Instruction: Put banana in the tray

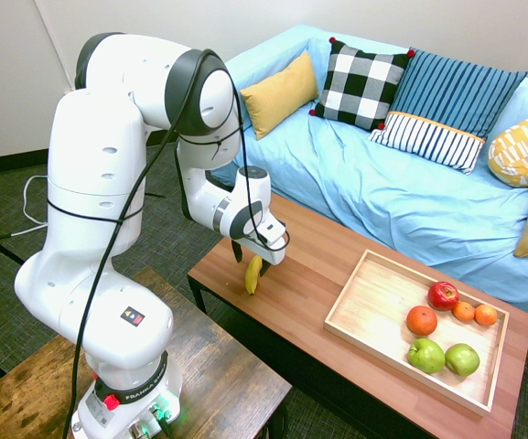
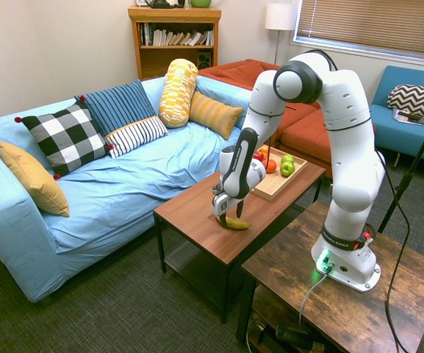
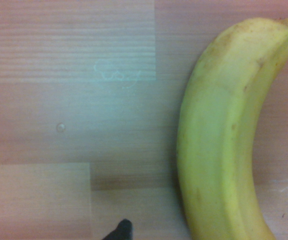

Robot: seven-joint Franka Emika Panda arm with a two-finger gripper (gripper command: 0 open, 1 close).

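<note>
Gripper point(image 1: 251, 260), fingers spread: reaching banana point(image 1: 253, 276), lying outside tray point(image 1: 373, 302). Step: seemingly lining up pick; next move needing centring, closing.

This looks like a living room, or maybe a room made up like one: a big blue sofa point(image 1: 382, 183) with soft pillows point(image 2: 65, 140), a low worktop point(image 1: 309, 265), a bookcase point(image 2: 175, 40) and a lamp point(image 2: 280, 18).

- At two o'clock, a cushion point(image 1: 363, 84) is showing black-and-white checks.
- At four o'clock, apples point(image 1: 425, 355) are glowing green.
- The banana point(image 1: 253, 274) is showing yellow.
</note>
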